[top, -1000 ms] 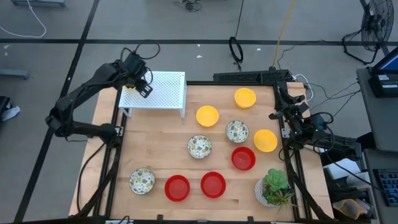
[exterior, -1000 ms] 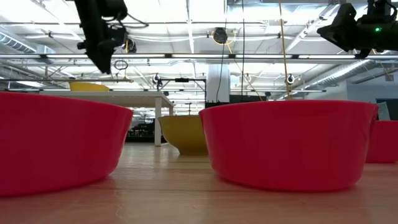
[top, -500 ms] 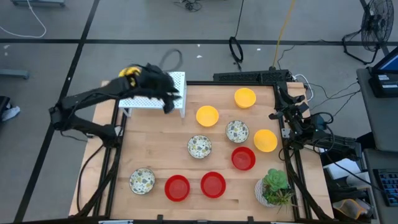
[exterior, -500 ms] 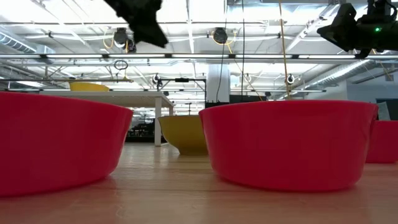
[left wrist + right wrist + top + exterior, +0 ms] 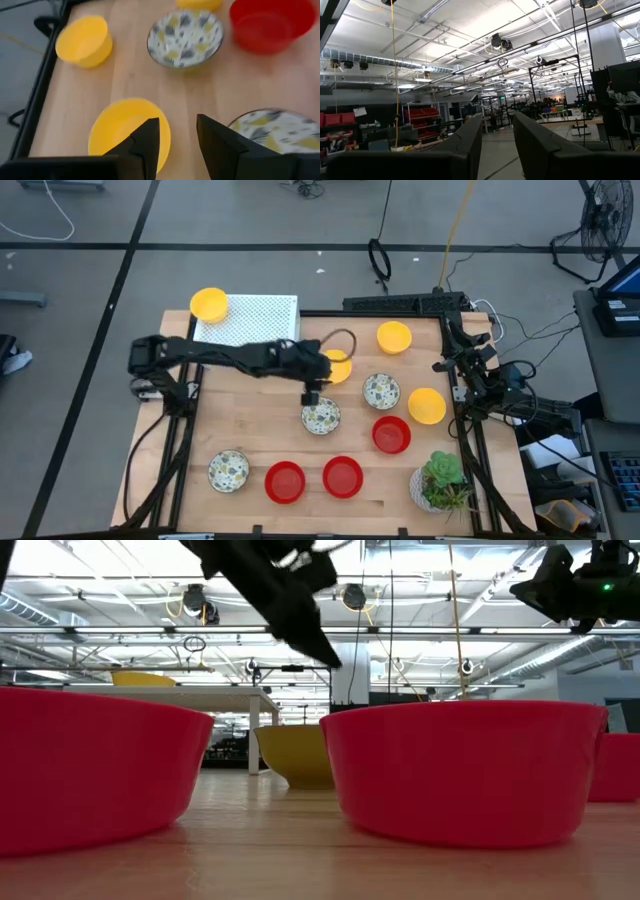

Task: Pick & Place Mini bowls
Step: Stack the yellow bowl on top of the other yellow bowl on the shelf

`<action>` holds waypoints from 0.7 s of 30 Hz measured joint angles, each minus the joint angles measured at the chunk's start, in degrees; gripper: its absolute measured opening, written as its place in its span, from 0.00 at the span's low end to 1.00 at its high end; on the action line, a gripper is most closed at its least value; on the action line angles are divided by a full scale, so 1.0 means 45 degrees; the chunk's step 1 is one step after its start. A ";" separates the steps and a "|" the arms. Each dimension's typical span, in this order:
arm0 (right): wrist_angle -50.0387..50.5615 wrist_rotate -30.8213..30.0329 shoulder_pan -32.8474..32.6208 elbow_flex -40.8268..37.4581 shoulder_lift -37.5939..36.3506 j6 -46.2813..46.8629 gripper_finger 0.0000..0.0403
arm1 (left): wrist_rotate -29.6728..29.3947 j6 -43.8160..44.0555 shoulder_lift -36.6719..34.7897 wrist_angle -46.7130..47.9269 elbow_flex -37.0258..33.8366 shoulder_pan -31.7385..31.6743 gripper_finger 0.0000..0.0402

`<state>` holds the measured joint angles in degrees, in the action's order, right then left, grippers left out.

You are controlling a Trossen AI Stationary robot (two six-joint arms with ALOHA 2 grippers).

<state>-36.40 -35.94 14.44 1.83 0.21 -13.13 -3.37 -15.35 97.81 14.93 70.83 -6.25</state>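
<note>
Nearest your front edge of the bench (image 5: 260,405) sit a speckled bowl (image 5: 228,470) and two red bowls (image 5: 285,482) (image 5: 343,477), well apart in a loose row, with the potted plant (image 5: 441,483) off at the right corner. All three look empty and upright, so any of them is free to be taken from above.

Further in, your left gripper (image 5: 311,393) hangs over the middle of the bench with its fingers parted and nothing between them. It sits just beside a second speckled bowl (image 5: 321,416) and partly over a yellow bowl (image 5: 335,367); in the left wrist view that yellow bowl (image 5: 127,131) lies right under the fingers (image 5: 147,142), so I judge it to be the likely next pick. A third red bowl (image 5: 391,434), a third speckled bowl (image 5: 381,391) and another yellow bowl (image 5: 427,406) are spread to the right, none touching, each empty.

Farthest back, one yellow bowl (image 5: 394,337) rests near the rear edge, and one (image 5: 209,304) sits on the corner of the white perforated rack (image 5: 262,320), which looks like the drop-off spot.

Your right gripper (image 5: 495,145) waits raised at the right edge, fingers apart and empty, looking out into the room.
</note>
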 joint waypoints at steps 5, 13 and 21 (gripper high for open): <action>0.0005 0.0000 -0.0001 -0.0002 0.0000 0.0000 0.25 | -0.0889 0.0007 0.1265 -0.0246 -0.0010 0.0157 0.33; 0.0005 0.0000 -0.0005 0.0000 0.0000 0.0000 0.25 | -0.0981 -0.0294 0.2218 -0.0297 -0.0010 0.0012 0.33; 0.0001 0.0000 -0.0003 0.0000 -0.0003 0.0000 0.25 | -0.0655 -0.0334 0.2713 -0.0431 -0.0015 -0.0285 0.33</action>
<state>-36.40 -35.94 14.42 1.83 0.19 -13.13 -6.32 -16.86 110.02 13.00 70.76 -7.53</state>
